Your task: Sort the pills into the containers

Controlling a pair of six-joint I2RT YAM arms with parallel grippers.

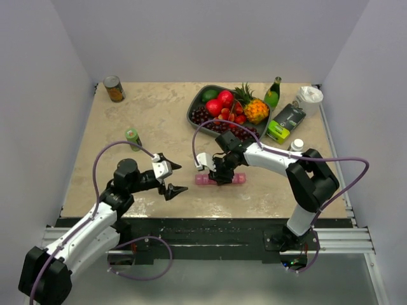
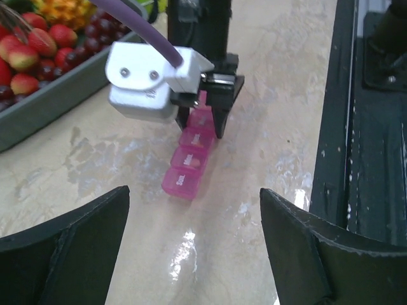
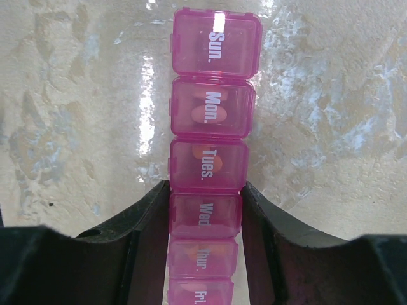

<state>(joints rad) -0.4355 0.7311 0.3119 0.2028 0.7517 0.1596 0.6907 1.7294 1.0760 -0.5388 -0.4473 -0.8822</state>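
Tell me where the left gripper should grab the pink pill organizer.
Sun end, across the narrow width, approaching from where the left gripper sits. The pink pill organizer lies flat, long and thin; the right gripper clamps its sides at Wed, leaving that end free.

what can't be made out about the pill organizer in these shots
- Top external: middle of the pink pill organizer hidden under the right gripper.
- Right wrist: compartments past Fri. cut off by the bottom edge; pills are blurred orange shapes behind lids, count unclear.
- Left wrist: organizer's far end hidden behind the right gripper.
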